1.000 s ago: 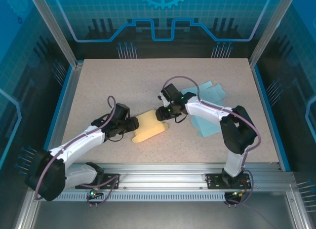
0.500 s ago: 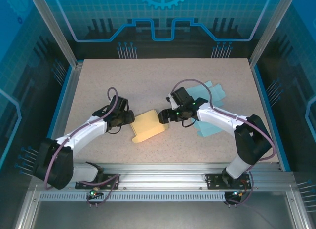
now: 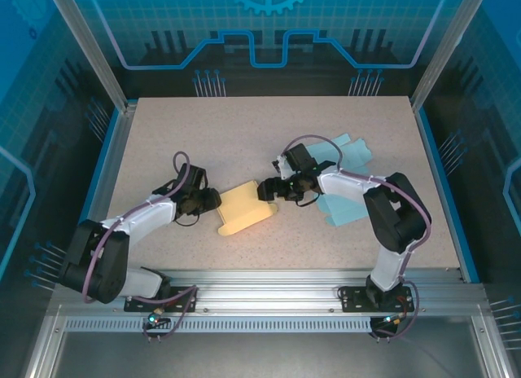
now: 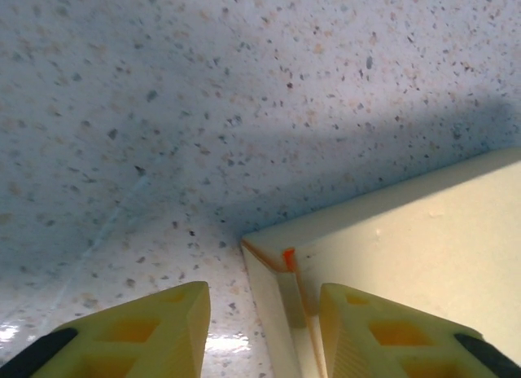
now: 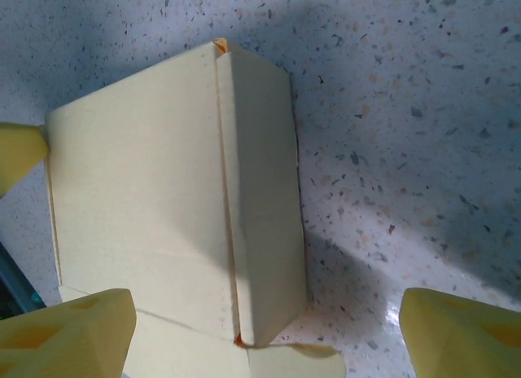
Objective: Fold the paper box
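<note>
Paper box (image 3: pixel 244 208) half folded; left pincer (image 4: pixel 260 337) part-open astride its corner wall (image 4: pixel 273 313), right pincer (image 5: pixel 264 337) wide. Next, probably pinch that wall.

L arm (image 3: pixel 138 223) & R arm (image 3: pixel 346 182): white shells, black joints, purple cables (image 3: pixel 313 137), yellow hollow-cell fingers (image 4: pixel 138 333).

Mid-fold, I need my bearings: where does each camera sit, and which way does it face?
Top external: above and behind the robot, looking down at the table, the left arm and right arm, with the left gripper and right gripper flanking the yellow box.
Left wrist: low, facing the box's corner, its own fingers at the bottom.
Right wrist: above the box, looking down, its fingers wide apart.
Shared: all three see the box.
</note>
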{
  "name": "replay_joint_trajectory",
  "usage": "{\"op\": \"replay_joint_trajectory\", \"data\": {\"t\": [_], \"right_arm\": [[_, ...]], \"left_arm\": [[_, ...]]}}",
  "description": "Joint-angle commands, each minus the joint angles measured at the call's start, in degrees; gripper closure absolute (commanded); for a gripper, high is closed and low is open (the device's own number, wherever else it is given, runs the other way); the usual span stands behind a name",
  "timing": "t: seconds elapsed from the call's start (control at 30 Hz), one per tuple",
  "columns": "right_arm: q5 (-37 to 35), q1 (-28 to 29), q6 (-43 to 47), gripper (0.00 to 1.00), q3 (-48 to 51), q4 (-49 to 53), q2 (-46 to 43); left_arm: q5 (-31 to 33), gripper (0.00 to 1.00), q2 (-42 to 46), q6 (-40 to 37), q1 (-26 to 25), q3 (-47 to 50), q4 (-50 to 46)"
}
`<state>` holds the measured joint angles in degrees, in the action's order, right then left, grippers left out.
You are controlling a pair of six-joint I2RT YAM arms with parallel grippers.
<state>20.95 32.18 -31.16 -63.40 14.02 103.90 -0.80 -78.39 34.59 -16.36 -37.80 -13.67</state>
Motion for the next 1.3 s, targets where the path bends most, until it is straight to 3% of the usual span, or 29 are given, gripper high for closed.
{"op": "replay_joint_trajectory", "data": {"t": [0.0,0.3,1.0,1.27], "right_arm": [[4.42,-0.8,-1.66,0.15,-0.41,-3.57,2.12],[10.13,-2.55,-4.99,0.15,1.27,-9.49,5.02],[21.95,-3.22,-13.07,0.18,3.79,-25.01,10.07],[25.82,-3.18,-16.38,0.32,4.47,-31.83,9.98]], "left_arm": [[-4.83,0.62,-0.78,2.3,0.63,1.66,3.09],[-4.18,0.81,-0.68,3.12,2.33,5.38,1.08],[-7.93,0.92,-5.58,4.86,6.58,7.46,6.92],[-8.69,0.92,-5.63,4.79,6.87,7.06,7.39]]}}
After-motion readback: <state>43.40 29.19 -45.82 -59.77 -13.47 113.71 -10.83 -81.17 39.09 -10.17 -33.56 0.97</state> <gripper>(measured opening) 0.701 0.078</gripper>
